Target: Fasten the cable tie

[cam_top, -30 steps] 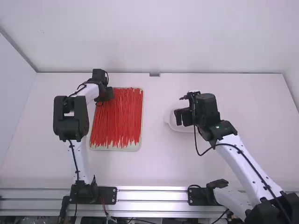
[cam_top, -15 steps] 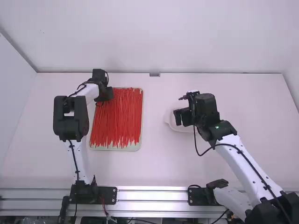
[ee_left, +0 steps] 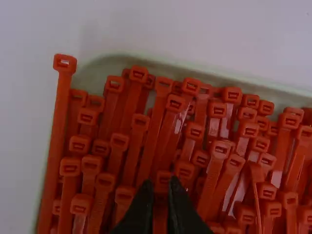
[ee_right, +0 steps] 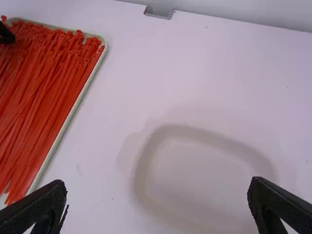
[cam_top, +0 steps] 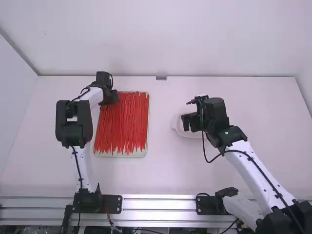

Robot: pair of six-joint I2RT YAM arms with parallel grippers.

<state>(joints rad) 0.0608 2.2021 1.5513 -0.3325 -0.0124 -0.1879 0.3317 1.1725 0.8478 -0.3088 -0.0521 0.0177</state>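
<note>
Dozens of red cable ties (cam_top: 122,124) lie packed lengthwise on a pale tray (cam_top: 147,127) on the left half of the white table (cam_top: 253,97), their square heads bunched at the far end. The left gripper (cam_top: 108,97) sits at the tray's far left corner. From above the wrist covers its fingertips, so the grip cannot be read there. In the left wrist view the two black fingers (ee_left: 145,195) are drawn in to a narrow slit, with the strap of one cable tie (ee_left: 161,204) pinched between them. The fingers' lower parts and the rest of that strap are cut off by the frame edge. Beside the pile one stray tie (ee_left: 59,122) runs along the tray's rim (ee_left: 92,68), its head out over the bare table. The right gripper (cam_top: 187,122) hangs over a shallow white dish (cam_top: 176,127) right of the tray and well apart from it. In the high view the gripper covers most of the dish, leaving only the left rim in sight. In the right wrist view the right gripper (ee_right: 155,185) is spread wide with nothing between its fingers. The dish (ee_right: 195,170) below is so pale against the table that its outline is hard to trace. A small grey bracket (cam_top: 161,77) sits at the table's far edge.
</note>
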